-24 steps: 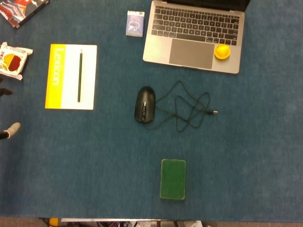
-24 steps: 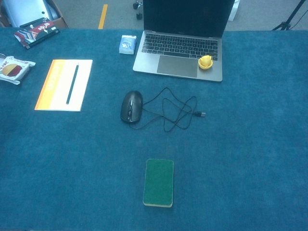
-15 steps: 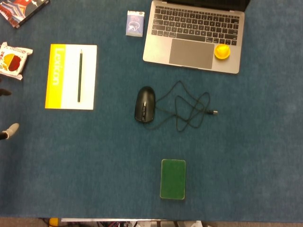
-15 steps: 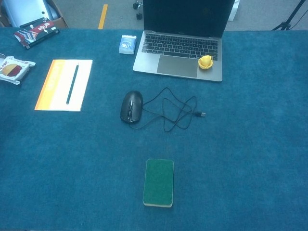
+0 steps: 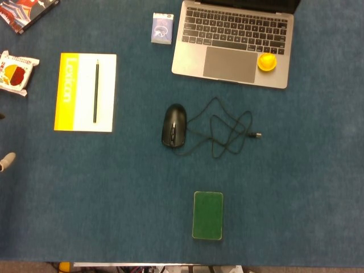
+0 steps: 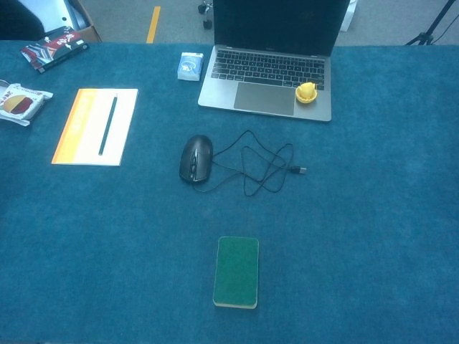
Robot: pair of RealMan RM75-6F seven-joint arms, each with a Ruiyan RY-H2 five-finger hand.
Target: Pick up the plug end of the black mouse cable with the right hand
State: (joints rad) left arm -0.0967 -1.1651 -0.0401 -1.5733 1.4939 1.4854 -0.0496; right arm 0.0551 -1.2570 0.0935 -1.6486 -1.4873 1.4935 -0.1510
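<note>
The black mouse [image 5: 174,125] [image 6: 195,158] lies mid-table on the blue cloth. Its thin black cable [image 5: 224,132] [image 6: 254,166] loops loosely to the right of it. The plug end [image 5: 256,135] [image 6: 300,170] rests flat at the right tip of the loops, pointing right, with nothing touching it. Only a pale fingertip of my left hand [image 5: 5,161] shows at the left edge of the head view, far from the cable; how the hand is held is hidden. My right hand appears in neither view.
An open laptop [image 5: 230,62] [image 6: 264,97] with a yellow object [image 5: 266,61] on its palm rest stands behind the cable. A green pad [image 5: 207,215] lies in front. A yellow-and-white notebook [image 5: 74,94] with a pencil [image 5: 95,91], snack packets and a small box [image 5: 161,28] lie left.
My left hand has drawn back toward the left edge of the head view, leaving only a fingertip visible. The mouse, cable and plug have not moved.
</note>
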